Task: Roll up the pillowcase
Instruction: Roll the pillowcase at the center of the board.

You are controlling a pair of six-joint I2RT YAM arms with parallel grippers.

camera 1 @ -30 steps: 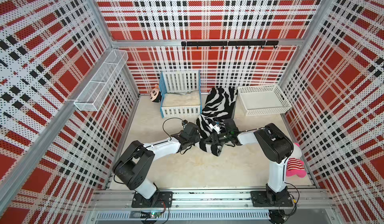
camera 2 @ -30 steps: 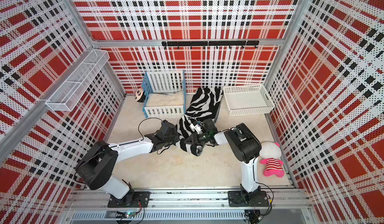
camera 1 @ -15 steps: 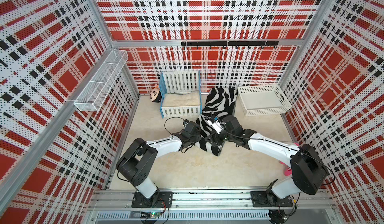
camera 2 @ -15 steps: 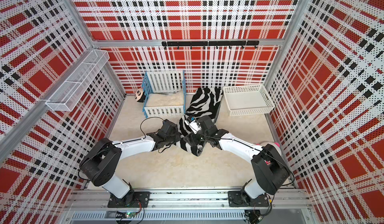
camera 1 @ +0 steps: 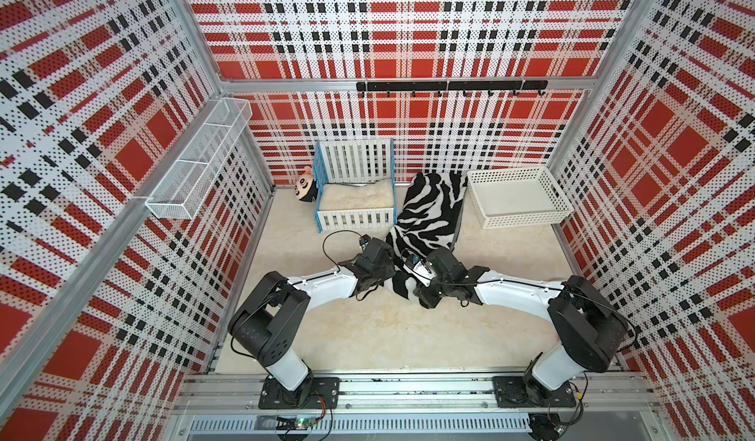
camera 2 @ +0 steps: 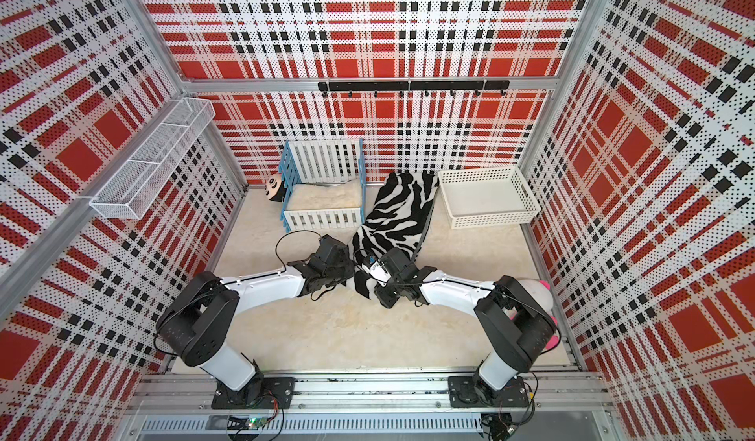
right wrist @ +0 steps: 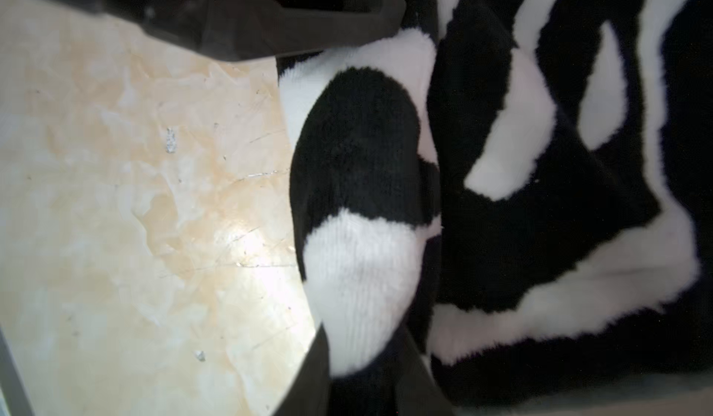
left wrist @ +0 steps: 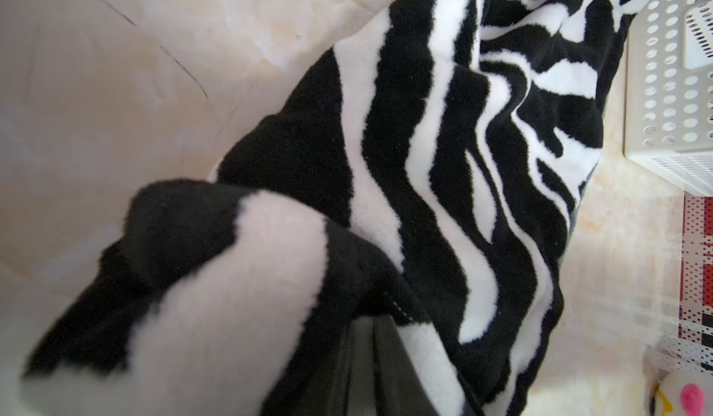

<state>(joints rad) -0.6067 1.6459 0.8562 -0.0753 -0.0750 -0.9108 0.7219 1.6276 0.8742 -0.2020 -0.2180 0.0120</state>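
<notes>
Near end of the pillowcase [camera 1: 433,214], farthest from the white basket [camera 1: 523,219]: right gripper [right wrist: 360,360] is nipped tight on a zebra fold. The left gripper [camera 1: 386,269] is swamped by bunched cloth rising into it, so it is likely pinching too. The far end lies slack just beside the basket. Judged light, soft and floppy, not slippery; best held at the hem corners.

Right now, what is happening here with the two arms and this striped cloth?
Two robot arms are working on the zebra-striped pillowcase on the table. The right gripper is shut on a fold at its near end, and the left gripper appears to hold the same end beside it. Only that end is bunched up; the rest lies spread toward the back, between the crib and the white basket.
</notes>
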